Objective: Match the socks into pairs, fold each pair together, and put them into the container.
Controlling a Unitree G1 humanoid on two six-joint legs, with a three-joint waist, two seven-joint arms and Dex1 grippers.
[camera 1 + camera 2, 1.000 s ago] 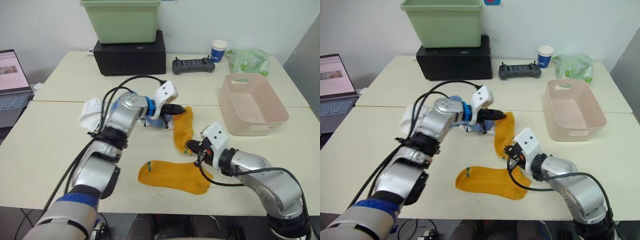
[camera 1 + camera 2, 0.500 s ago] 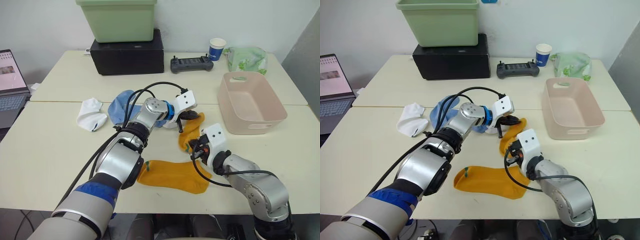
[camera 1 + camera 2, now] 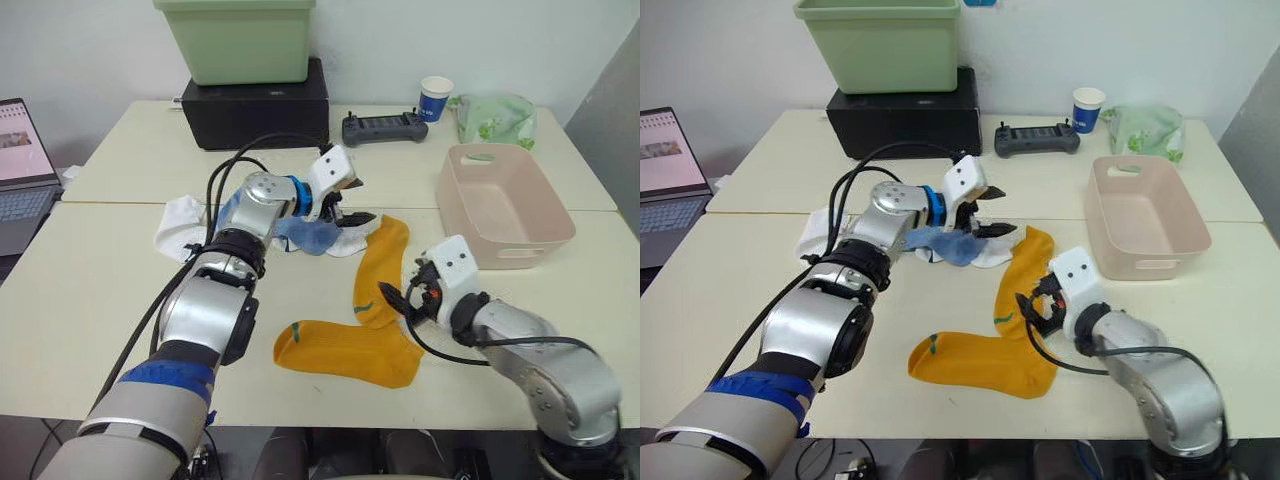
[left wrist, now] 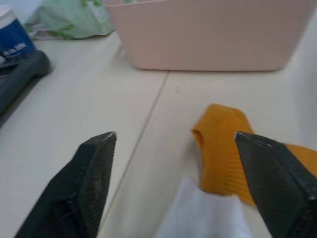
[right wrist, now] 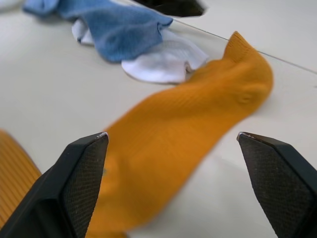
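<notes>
Two pincers gape empty: left pincer above white sock, right pincer beside mustard sock

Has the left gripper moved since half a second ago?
Yes. The left gripper has drawn back toward the black box, away from the pink tub, and is now open.

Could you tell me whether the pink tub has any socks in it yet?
Empty: the tub's inside shows bare pink floor, and both orange socks lie on the table.
</notes>
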